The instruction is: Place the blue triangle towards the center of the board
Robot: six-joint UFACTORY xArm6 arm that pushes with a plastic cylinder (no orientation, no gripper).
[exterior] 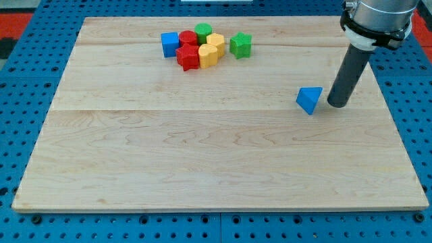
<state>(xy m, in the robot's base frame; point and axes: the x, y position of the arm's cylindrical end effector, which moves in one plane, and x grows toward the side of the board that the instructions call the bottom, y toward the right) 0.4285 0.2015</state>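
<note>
The blue triangle (pixel 309 99) lies on the wooden board (pixel 216 155) at the view's right, a little above mid height. My tip (pixel 337 104) rests on the board just to the right of the blue triangle, with a narrow gap between them. The dark rod rises from the tip toward the view's top right.
A tight cluster sits at the view's top centre: a blue cube (pixel 169 44), a red cylinder (pixel 187 38), a red star-like block (pixel 188 57), a green cylinder (pixel 203 31), two yellow blocks (pixel 211 50) and a green star-like block (pixel 240 44).
</note>
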